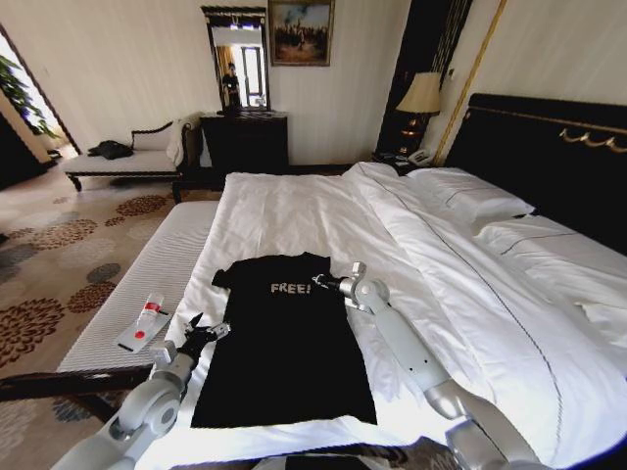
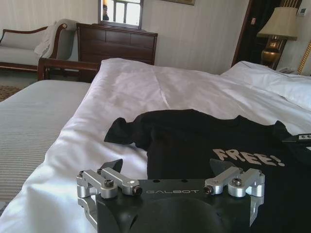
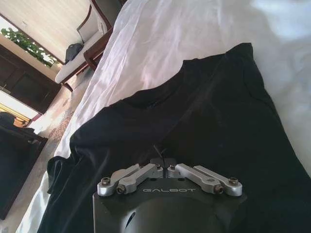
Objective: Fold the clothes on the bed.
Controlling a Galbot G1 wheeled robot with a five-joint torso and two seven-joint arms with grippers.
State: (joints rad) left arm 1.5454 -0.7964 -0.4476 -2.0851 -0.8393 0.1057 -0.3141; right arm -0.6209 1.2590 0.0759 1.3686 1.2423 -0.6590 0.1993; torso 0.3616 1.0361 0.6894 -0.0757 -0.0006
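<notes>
- Black T-shirt flat on the white duvet of the bed, near its foot end, "FREE!" lettering face up.
- Left gripper at the shirt's left edge, fingers spread apart, nothing between them.
- Right gripper low over the right shoulder area; fingers drawn together, tips pinching the black fabric.
- Ribbed bench alongside the bed.

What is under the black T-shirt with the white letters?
The black short-sleeved T-shirt lies flat on the white duvet of the big bed. The duvet shows all around it; whatever is directly beneath the fabric is covered.
</notes>
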